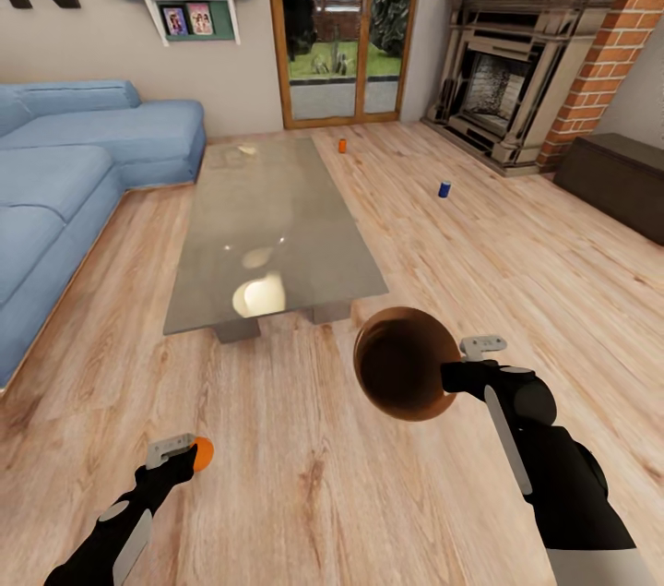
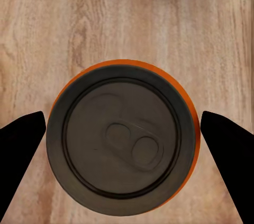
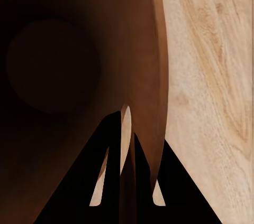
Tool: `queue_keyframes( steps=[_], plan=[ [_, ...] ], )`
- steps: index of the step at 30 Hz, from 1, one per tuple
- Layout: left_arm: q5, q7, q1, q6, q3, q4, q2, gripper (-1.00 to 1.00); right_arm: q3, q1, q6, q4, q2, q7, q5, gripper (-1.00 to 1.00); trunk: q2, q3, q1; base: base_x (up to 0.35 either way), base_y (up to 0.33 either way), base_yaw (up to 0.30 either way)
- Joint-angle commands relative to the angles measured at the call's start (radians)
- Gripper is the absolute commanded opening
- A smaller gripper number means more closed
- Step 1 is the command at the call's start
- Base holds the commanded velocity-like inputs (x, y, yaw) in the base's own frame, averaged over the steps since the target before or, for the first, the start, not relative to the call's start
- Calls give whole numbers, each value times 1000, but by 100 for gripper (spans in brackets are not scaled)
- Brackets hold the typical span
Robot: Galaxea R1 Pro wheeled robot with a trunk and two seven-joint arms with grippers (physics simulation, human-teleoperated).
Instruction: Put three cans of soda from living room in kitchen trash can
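My left gripper [image 1: 187, 457] is shut on an orange soda can [image 1: 203, 453] low at the left of the head view. In the left wrist view the can's dark grey top [image 2: 123, 139] sits between the two dark fingers [image 2: 21, 152]. The right gripper [image 1: 450, 376] is shut on the rim of the trash can [image 1: 406, 364], which is tipped so its copper-brown inside faces me. The rim [image 3: 156, 76] runs between the fingers in the right wrist view. A second orange can [image 1: 342, 145] and a blue can [image 1: 444, 189] stand on the wood floor farther ahead.
A long glass-topped low table [image 1: 267, 226] lies ahead in the middle. The blue sofa [image 1: 55, 171] lines the left side. The brick fireplace [image 1: 516, 78] and a dark low cabinet [image 1: 618, 185] are at the right, with glass doors [image 1: 346, 23] at the back.
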Motion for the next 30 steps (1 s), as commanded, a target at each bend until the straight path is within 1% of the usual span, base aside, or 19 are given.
queue_keyframes(
  steps=[1, 21, 30],
  plan=[
    [0, -1, 0, 0, 0, 0, 0, -100, 0, 0, 0, 0, 0, 5, -15, -100, 7, 5, -4, 0, 0, 0],
    [0, -1, 0, 0, 0, 0, 0, -100, 0, 0, 0, 0, 1, 5, -16, -100, 147, 100, -81, 0, 0, 0],
    [-1, -17, 0, 0, 0, -1, 0, -100, 0, 0, 0, 0, 2, 5, -16, -100, 147, 111, -81, 0, 0, 0]
  ],
)
